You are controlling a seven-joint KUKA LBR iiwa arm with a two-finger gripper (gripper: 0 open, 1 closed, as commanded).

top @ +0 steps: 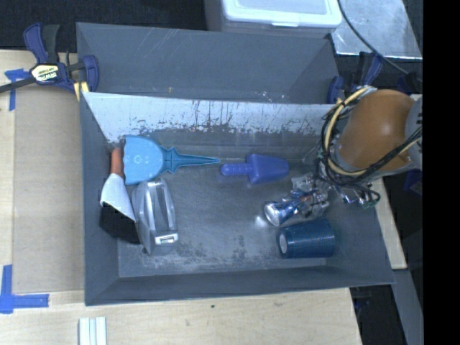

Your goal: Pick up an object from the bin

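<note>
The grey bin is roomy round my pincer, and its scuffed floor is mostly bare, so I judge a straight descent is safe. Well across from my pincer lie a clear plastic box and a light blue paddle. A blue scoop lies nearer, toward the far wall. A dark blue cylinder rests on its side just beside my pincer, toward the near wall. Smallest, a crumpled silver-and-blue thing sits right at its tip. I cannot tell whether my pincer is wide or narrow. I should centre on the crumpled thing, clear of the cylinder.
</note>
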